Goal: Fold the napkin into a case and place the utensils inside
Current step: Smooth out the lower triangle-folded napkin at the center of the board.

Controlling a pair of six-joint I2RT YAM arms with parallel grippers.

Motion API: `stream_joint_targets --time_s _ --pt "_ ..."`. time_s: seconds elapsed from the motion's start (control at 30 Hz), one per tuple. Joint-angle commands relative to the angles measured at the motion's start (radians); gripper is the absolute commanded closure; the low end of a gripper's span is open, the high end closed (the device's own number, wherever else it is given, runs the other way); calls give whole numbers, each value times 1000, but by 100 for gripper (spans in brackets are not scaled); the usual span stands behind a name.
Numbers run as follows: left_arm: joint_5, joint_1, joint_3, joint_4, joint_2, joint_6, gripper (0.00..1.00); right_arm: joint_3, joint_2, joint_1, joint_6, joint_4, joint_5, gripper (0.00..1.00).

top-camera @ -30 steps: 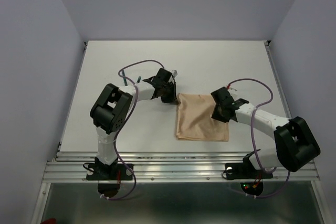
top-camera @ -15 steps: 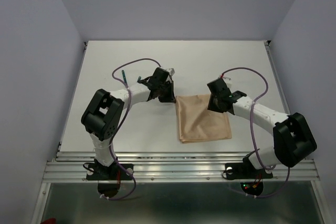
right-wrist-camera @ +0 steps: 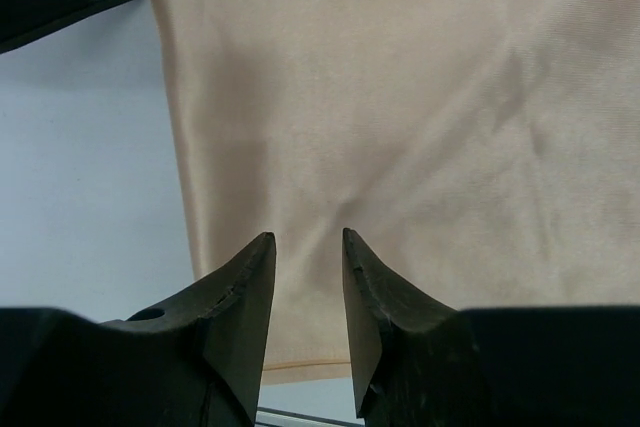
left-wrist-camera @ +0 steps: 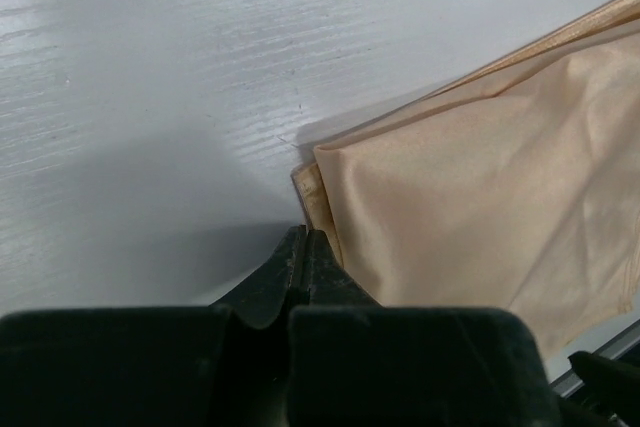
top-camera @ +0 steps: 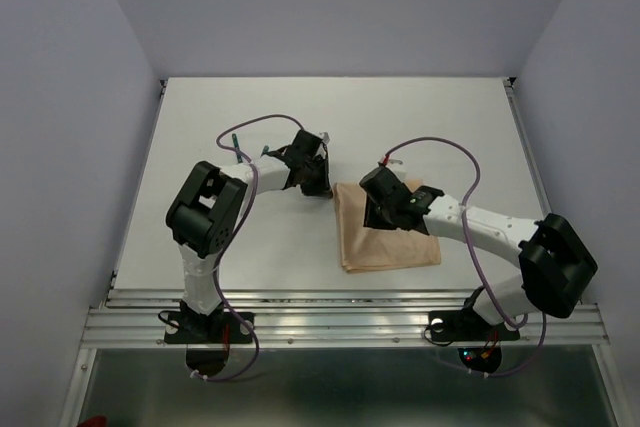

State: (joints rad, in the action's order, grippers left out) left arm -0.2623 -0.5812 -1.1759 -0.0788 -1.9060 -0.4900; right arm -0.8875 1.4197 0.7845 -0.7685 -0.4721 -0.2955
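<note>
Napkin (top-camera: pixel 390 242) lay folded flat on table (top-camera: pixel 250 127) | right gripper (right-wrist-camera: pixel 305 239) had swung from napkin's right edge to above its far middle, jaws parted, empty | left gripper (left-wrist-camera: pixel 303 245) stayed shut at napkin's far-left corner, hold on cloth unclear | judged: regrasp for next fold, case unformed

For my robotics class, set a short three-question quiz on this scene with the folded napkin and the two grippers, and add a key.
1. True or false: the right gripper hangs open over the napkin.
2. Seen from the top camera, the left gripper sits at which napkin corner? A far left; B far right; C near right.
3. Fill the gap: the left gripper's jaws are ____.
Key: 1 true; 2 A; 3 shut.
</note>
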Motion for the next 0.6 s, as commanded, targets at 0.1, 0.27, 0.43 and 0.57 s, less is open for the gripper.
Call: stream_joint_targets --time_s 0.1,0.27,0.43,0.57 --pt "-14 3 -76 25 -42 -16 100 -91 93 97 -61 20 1 57" --pt "-14 3 -77 27 -54 -22 100 -114 140 159 -78 33 12 53" --pt "-12 4 -67 30 -45 -21 100 -146 194 194 -86 18 6 52" --pt "-17 4 -59 33 -44 -21 100 -165 222 205 -89 20 -5 53"
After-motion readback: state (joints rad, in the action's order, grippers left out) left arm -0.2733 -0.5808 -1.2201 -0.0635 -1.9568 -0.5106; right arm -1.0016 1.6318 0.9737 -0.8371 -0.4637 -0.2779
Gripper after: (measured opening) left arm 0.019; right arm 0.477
